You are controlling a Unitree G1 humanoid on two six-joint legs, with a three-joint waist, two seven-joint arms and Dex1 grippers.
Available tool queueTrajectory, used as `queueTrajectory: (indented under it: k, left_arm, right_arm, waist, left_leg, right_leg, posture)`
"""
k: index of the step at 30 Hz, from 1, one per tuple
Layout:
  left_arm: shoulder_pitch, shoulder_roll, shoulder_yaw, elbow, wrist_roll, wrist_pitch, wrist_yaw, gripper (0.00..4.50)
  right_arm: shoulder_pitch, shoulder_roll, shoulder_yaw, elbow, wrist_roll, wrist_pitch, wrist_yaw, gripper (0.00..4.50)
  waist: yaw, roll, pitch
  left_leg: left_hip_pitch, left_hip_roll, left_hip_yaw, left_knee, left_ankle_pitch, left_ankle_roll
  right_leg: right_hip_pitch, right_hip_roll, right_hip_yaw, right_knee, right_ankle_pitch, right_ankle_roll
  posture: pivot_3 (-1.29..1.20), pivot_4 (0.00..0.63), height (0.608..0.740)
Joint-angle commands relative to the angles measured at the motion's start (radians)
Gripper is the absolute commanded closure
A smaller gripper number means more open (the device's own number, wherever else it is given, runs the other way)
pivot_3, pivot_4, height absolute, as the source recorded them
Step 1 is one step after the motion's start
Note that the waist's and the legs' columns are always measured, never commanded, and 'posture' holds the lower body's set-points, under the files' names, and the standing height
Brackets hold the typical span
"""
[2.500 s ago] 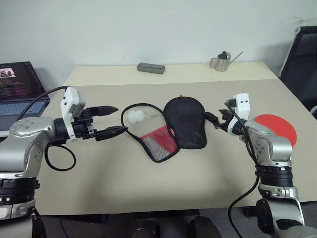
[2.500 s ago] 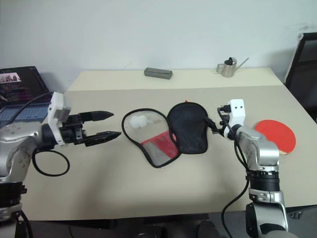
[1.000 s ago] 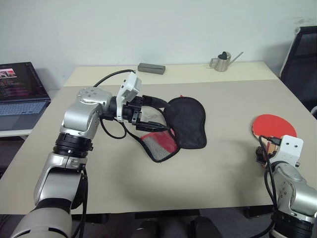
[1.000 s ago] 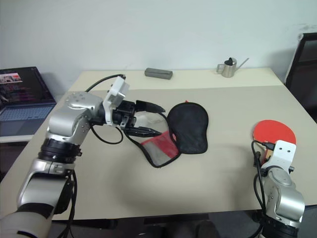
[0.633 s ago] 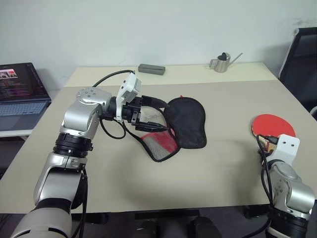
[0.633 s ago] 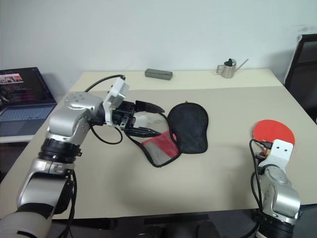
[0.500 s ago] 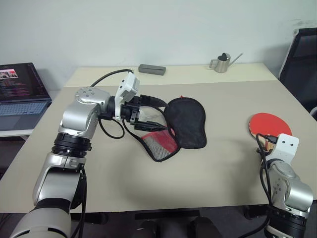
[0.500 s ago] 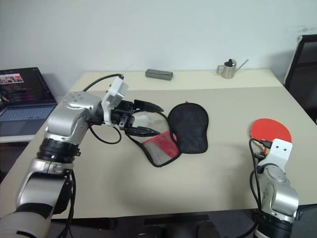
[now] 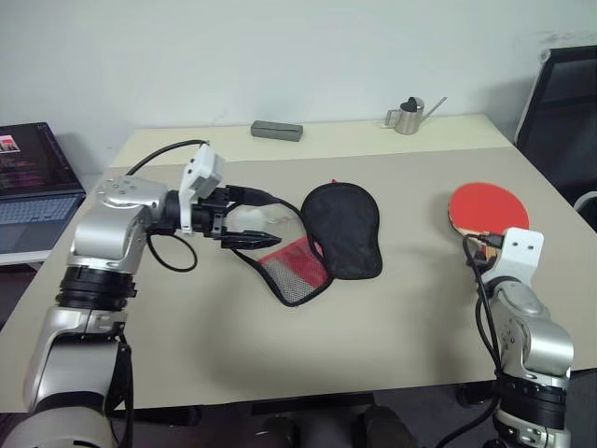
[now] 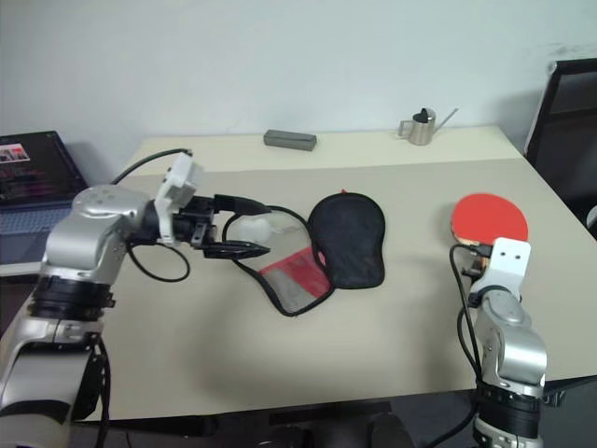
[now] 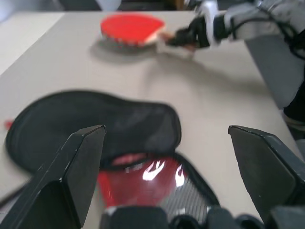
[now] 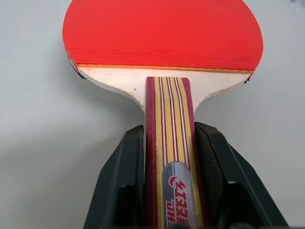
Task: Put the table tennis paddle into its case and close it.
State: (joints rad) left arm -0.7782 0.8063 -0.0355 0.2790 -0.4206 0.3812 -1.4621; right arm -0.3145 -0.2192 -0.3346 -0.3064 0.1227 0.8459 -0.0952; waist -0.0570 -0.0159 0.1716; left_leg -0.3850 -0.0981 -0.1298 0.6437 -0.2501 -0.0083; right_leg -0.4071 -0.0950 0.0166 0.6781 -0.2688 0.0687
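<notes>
The table tennis paddle [image 9: 488, 207], red-faced with a striped wooden handle [image 12: 167, 119], hangs just over the table's right side. My right gripper [image 12: 167, 143] is shut on the handle, and the blade points away from me. The case [image 9: 343, 227] lies unzipped at the table's middle. Its black half is spread flat and its red mesh half [image 9: 297, 268] lies to the left. Two white table tennis balls rest inside the left rim. My left gripper [image 9: 269, 219] hovers open at that rim, with one finger on each side of the balls and nothing held.
A small metal watering can [image 9: 406, 116] and a grey block [image 9: 276, 130] stand along the table's far edge. An open laptop [image 9: 28, 173] sits off the table to the left. A black chair [image 9: 560, 103] stands beyond the right corner.
My right gripper has shut on the paddle's handle and carried it up and toward the table's middle. My left gripper, still open, has drawn back leftward from over the case.
</notes>
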Motion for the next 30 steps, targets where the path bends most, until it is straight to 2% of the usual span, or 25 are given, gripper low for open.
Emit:
queueTrajectory:
  k: [1, 7, 12, 21, 30]
  left_arm:
    - [0.028, 0.042, 0.061, -0.017, -0.004, -0.011, 0.013, 0.00]
    - [0.091, 0.061, 0.129, -0.045, -0.020, -0.012, 0.066, 0.00]
    - [0.142, 0.072, 0.184, -0.046, -0.035, -0.025, 0.084, 0.00]
    - [0.256, 0.088, 0.244, -0.129, -0.071, -0.007, 0.111, 0.00]
    - [0.273, 0.100, 0.248, -0.173, -0.082, 0.011, 0.127, 0.00]
  right_arm:
    - [-0.071, -0.010, 0.037, -0.119, 0.016, 0.008, 0.018, 3.30]
    - [-0.140, 0.034, 0.133, -0.179, 0.044, 0.106, 0.036, 3.30]
    - [-0.179, 0.127, 0.216, -0.134, 0.053, 0.134, 0.031, 3.30]
    - [-0.258, 0.248, 0.320, 0.044, 0.017, 0.044, 0.017, 3.30]
    - [-0.214, 0.321, 0.409, 0.104, -0.006, 0.004, 0.025, 3.30]
  waist:
    - [0.003, 0.000, 0.000]
    - [0.004, 0.000, 0.000]
    - [0.003, 0.000, 0.000]
    - [0.003, 0.000, 0.000]
    - [0.003, 0.000, 0.000]
  left_leg:
    - [0.000, 0.001, 0.000, 0.000, 0.000, 0.000]
    - [-0.001, 0.004, 0.000, 0.000, 0.000, -0.001]
    - [-0.002, 0.004, 0.000, -0.001, -0.001, -0.001]
    - [-0.002, 0.004, 0.000, -0.001, -0.001, -0.002]
    - [-0.002, 0.004, 0.000, -0.001, -0.001, -0.002]
  right_leg:
    - [0.000, 0.001, -0.001, 0.000, 0.000, -0.001]
    - [-0.001, 0.003, -0.001, -0.001, 0.000, -0.001]
    - [-0.002, 0.003, 0.000, -0.001, 0.000, -0.001]
    - [-0.004, 0.003, 0.000, -0.001, 0.001, -0.003]
    - [-0.005, 0.004, 0.000, -0.001, 0.001, -0.003]
  posture:
    - [0.00, 0.150, 0.740]
    - [0.00, 0.150, 0.740]
    - [0.00, 0.150, 0.740]
    - [0.00, 0.150, 0.740]
    - [0.00, 0.150, 0.740]
